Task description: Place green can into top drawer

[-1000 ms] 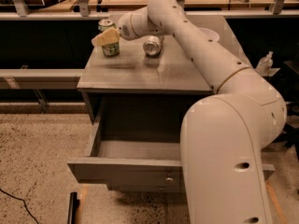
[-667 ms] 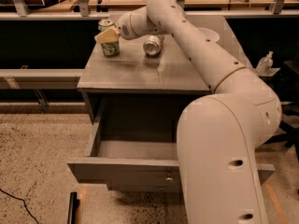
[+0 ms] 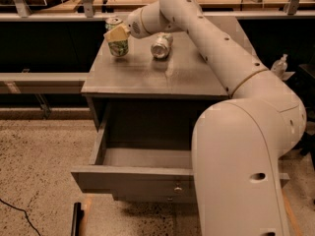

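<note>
The green can (image 3: 118,47) stands upright at the back left corner of the grey cabinet top (image 3: 162,77). My gripper (image 3: 117,33) reaches in from the right, and its tan fingers (image 3: 116,34) are closed around the can's upper part. The can's silver top shows just behind the fingers. The top drawer (image 3: 147,157) is pulled out below the cabinet top and its inside is bare. Its front panel (image 3: 123,180) carries a small round knob (image 3: 178,187). My arm's large white body hides the drawer's right part.
A silvery can (image 3: 161,45) lies on its side on the cabinet top, right of the green can. A rail and shelf run behind the cabinet. A clear bottle (image 3: 280,64) stands at the far right. A black cable (image 3: 15,214) lies on the speckled floor.
</note>
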`<state>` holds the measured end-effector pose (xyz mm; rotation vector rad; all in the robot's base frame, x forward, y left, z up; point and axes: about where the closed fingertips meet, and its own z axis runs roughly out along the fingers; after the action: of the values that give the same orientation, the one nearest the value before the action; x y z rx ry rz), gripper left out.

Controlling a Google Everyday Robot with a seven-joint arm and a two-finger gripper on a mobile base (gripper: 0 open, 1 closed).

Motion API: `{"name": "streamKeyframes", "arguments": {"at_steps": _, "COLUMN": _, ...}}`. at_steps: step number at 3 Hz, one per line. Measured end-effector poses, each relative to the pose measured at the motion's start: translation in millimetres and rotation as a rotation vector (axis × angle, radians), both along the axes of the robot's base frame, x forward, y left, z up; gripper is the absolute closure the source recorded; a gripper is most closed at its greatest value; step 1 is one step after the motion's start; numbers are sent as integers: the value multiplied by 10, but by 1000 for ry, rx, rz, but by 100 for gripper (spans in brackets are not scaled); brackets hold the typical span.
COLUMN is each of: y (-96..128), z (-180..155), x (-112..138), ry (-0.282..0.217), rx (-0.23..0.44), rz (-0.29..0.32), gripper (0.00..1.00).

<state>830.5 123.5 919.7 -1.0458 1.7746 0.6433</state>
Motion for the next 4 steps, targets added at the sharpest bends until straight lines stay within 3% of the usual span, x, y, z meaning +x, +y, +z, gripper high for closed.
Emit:
{"name": "streamKeyframes", "arguments": {"at_steps": 1, "y": -137, "z": 155, "x": -161, "ry": -1, "rx": -9, "rz": 22, "gripper": 100}}
{"name": "streamKeyframes", "arguments": {"at_steps": 2, "y": -340, "z": 316, "x": -410, "ry": 0, "rx": -31, "rz": 35, "gripper": 100}}
{"name": "streamKeyframes", "arguments": {"at_steps": 4, "y": -846, "z": 528, "x": -1292, "ry": 1, "rx": -26, "rz": 30, "gripper": 100}}
